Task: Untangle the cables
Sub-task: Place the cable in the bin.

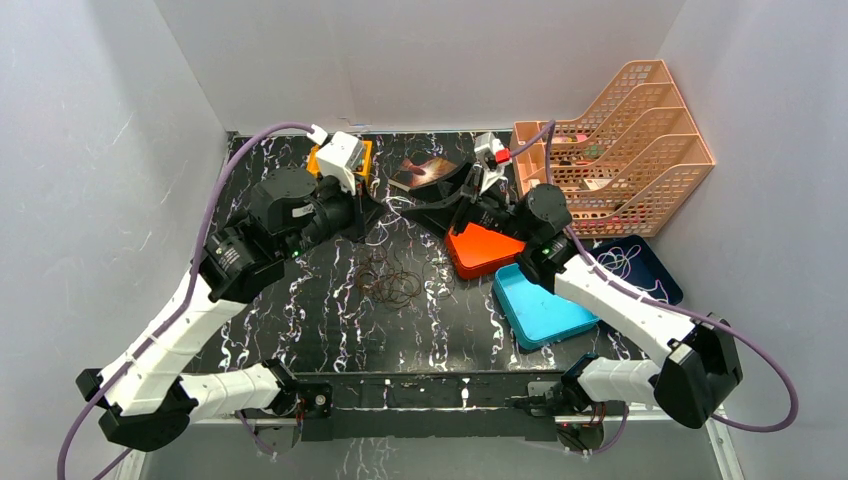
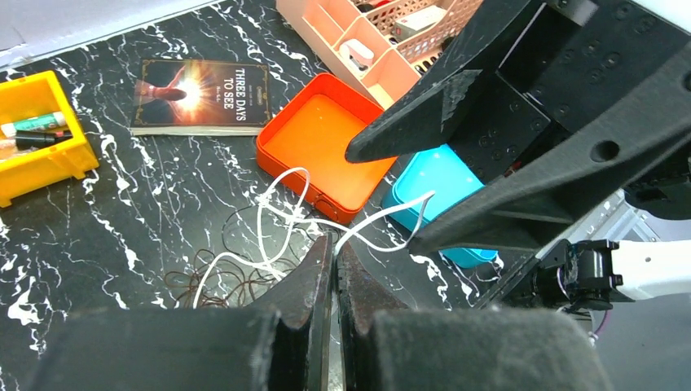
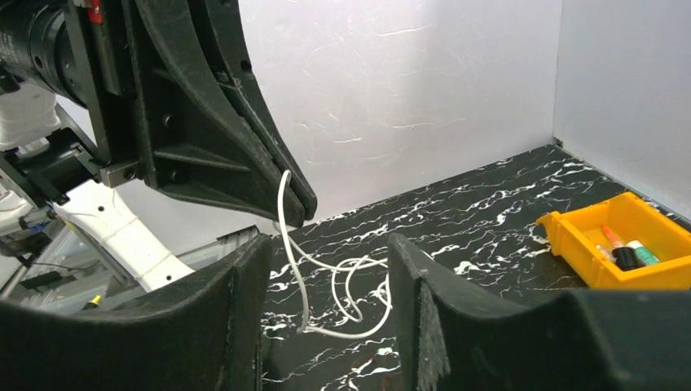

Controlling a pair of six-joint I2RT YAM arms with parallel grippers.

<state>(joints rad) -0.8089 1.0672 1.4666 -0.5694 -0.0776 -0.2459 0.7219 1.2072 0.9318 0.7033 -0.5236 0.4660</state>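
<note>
Cables (image 1: 392, 285) come as one whitish cord (image 2: 261, 220) and one heap of dark brown loops (image 2: 220, 281), its strands too thin and overlapped to count. Both sit just left of the orange tray (image 2: 326, 138). The brown heap lies flat on the table (image 1: 300, 330), and the whitish cord rises from it.

The left gripper (image 2: 334, 261) is pinched tight on the whitish cord, holding it above the table by the tray's left side. The right gripper (image 3: 330, 244) stands wide apart and holds nothing. It is close to the raised cord; contact cannot be made out.

There are three trays:
- the orange one;
- one light blue tray (image 1: 540, 305) just right of it;
- one dark blue tray (image 1: 660, 270) farther right, holding another thin white cord (image 1: 620, 262).

One book (image 2: 204, 96) and one yellow bin (image 2: 49, 163) lie left of the orange tray, and one peach rack (image 1: 625, 150) stands beyond it on the right. From above, the right wrist covers the orange tray's far edge.
</note>
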